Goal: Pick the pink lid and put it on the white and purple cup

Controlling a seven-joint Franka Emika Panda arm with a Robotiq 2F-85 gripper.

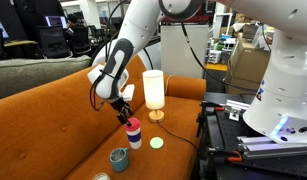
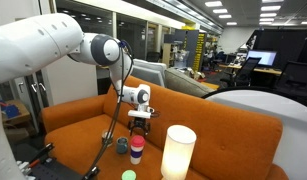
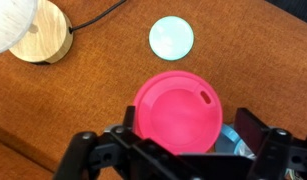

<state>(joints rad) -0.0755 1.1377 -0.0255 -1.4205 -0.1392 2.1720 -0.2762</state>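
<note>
Gripper (image 1: pixel 124 109): jaws apart, wider than the pink lid (image 3: pixel 176 110). In the wrist view, the fingers (image 3: pixel 259 130) stand clear on either side at 3 and 9 o'clock, and no contact shows. It hangs directly over the lid, pointing down.

Pink lid: sits on top of the white and purple cup (image 1: pixel 134 137), which stands upright on the orange sofa (image 1: pixel 53 120). In the wrist view, a sliver of the grey-teal cup shows past the lid edge at 4 o'clock.

Judgement: the placing looks all but done, and the step in hand is the release and retreat.
- Lift straight up along the cup's axis with no sideways drift, since the soft cushion makes the cup tippy.
- Keep the jaws wide until the fingertips are above the rim.
- If the lid looks canted, a light press from above would be better than a nudge from the side.

Surroundings, from the lid in the wrist view:
- Pale disc (image 3: pixel 171 38) at 12 o'clock, apart from the lid.
- Lamp (image 1: pixel 153 90) base at 10 o'clock.
- Grey-teal cup (image 1: pixel 119 157), seen near the task cup in an exterior view.

Counts: one pink lid, one white and purple cup, one grey-teal cup, one pale disc, one lamp.
</note>
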